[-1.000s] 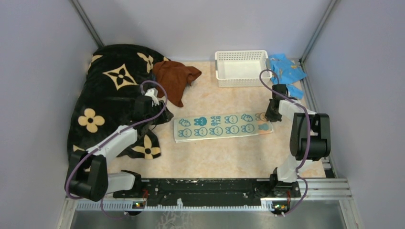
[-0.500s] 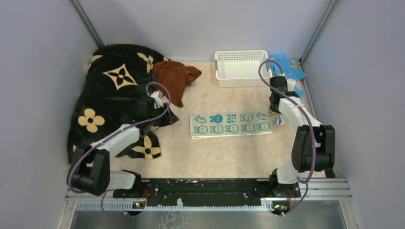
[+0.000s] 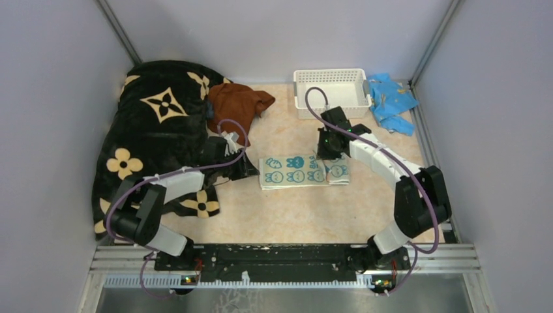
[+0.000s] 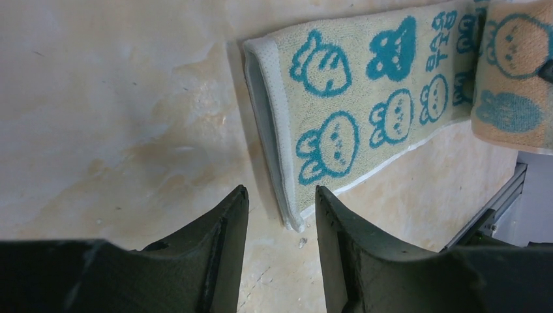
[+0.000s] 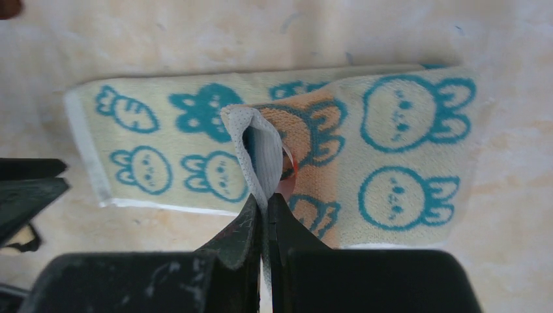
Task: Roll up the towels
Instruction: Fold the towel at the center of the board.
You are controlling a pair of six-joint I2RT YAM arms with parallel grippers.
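Observation:
The teal-and-white patterned towel (image 3: 293, 171) lies flat mid-table, its right end folded back over itself. My right gripper (image 3: 328, 151) is shut on that folded end (image 5: 257, 153) and holds it above the towel's middle. My left gripper (image 3: 246, 168) is open and empty, low over the table at the towel's left end (image 4: 274, 137), with the towel's near corner between the fingertips. The rust-brown towel (image 3: 238, 107) lies crumpled at the back left, against the black blanket. The slate grey-blue towel is almost hidden; a dark sliver (image 3: 209, 108) shows beside the brown one.
The big black flowered blanket (image 3: 153, 130) fills the left side. A white basket (image 3: 329, 91) stands at the back. A bright light-blue cloth (image 3: 391, 101) lies at the back right. The metal rail (image 3: 287, 254) runs along the near edge.
My right gripper has carried the towel's right end leftward, folding it over the towel. My left gripper has moved right, off the blanket, to the towel's left end.

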